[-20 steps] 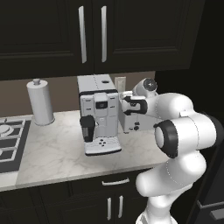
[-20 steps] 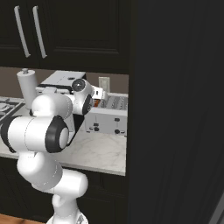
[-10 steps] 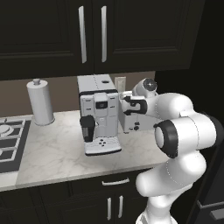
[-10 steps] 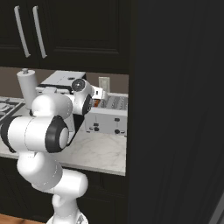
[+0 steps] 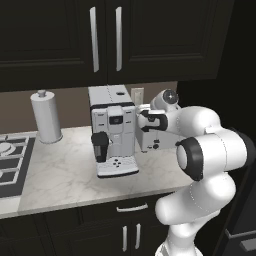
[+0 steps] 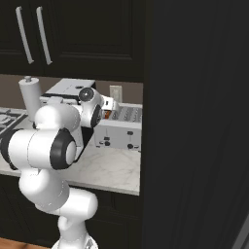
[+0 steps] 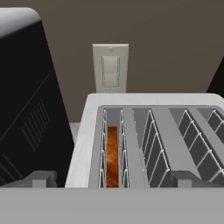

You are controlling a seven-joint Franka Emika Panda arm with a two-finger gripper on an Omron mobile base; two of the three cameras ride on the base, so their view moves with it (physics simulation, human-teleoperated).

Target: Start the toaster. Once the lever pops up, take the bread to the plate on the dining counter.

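A robot arm's tool (image 7: pixel 112 179), jaws spread wide and empty, hovers above the toaster (image 6: pixel 121 127) on the marble counter (image 5: pixel 65 172), the bread (image 7: pixel 112 155) sunk in the slot nearest the coffee machine (image 5: pixel 112 130)

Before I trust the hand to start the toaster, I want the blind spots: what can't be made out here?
- Toaster: two levers visible, but its left end sits behind the arm in the right base view.
- Toaster in the left base view: mostly hidden by the coffee machine and arm.
- Bread: only its top edge shows in the slot, hand view.
- Hand: fingertips cut off at the bottom edge.
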